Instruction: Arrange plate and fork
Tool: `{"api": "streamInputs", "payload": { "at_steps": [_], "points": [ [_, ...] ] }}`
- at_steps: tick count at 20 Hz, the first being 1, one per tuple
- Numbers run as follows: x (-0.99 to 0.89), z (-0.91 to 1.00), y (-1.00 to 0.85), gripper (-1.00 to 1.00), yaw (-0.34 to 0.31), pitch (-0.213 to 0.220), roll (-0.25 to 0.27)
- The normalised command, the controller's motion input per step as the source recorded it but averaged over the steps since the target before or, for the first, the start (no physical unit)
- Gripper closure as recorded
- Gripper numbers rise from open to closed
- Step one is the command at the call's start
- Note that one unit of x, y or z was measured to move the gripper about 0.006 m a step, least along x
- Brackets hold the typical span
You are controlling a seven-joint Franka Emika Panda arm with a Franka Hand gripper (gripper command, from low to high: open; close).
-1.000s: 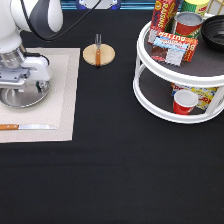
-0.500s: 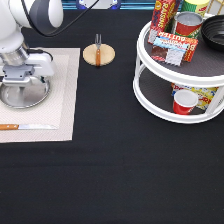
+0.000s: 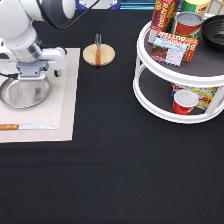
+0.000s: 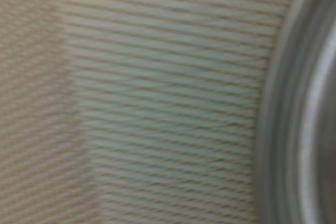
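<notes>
1. The white robot arm's gripper hangs low over the upper rim of the round shiny silver metal plate, at the exterior view's left.
2. The jaws are spread wide open, not pinching the rim.
3. The plate lies flat on the beige woven placemat, which rests on the black desk. The plate's left edge is cut off by the frame.
4. The wrist view shows only the placemat weave and a curved strip of the plate's rim.
5. The small fork with a brown wooden handle and silver tines lies across the round tan wooden disc, off the placemat toward the exterior view's top, well apart from the plate.
6. A knife with a wooden handle and flat silver blade lies on the placemat below the plate; its handle end is cut off.
7. A white two-tier round rack stands at the exterior view's right, holding food boxes, a can and a red cup. Its right side is cut off.
</notes>
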Motion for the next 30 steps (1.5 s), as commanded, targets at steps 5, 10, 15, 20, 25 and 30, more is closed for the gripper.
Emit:
{"api": "streamInputs", "payload": {
  "at_steps": [5, 10, 15, 20, 25, 30],
  "points": [
    [-0.45, 0.63, 0.71, -1.0, 0.0, -0.17, -0.225],
    [-0.52, 0.44, 0.67, -1.0, 0.0, -0.21, -0.218],
    [-0.69, 0.06, 0.67, -1.0, 0.0, -0.177, -0.163],
    [-0.88, -0.04, 0.61, -1.0, 0.0, -0.14, -0.079],
    [-0.99, -0.14, 0.53, -1.0, 0.003, -0.102, -0.012],
    [-1.0, -0.26, 0.39, -1.0, 0.012, -0.111, 0.0]
  ]
}}
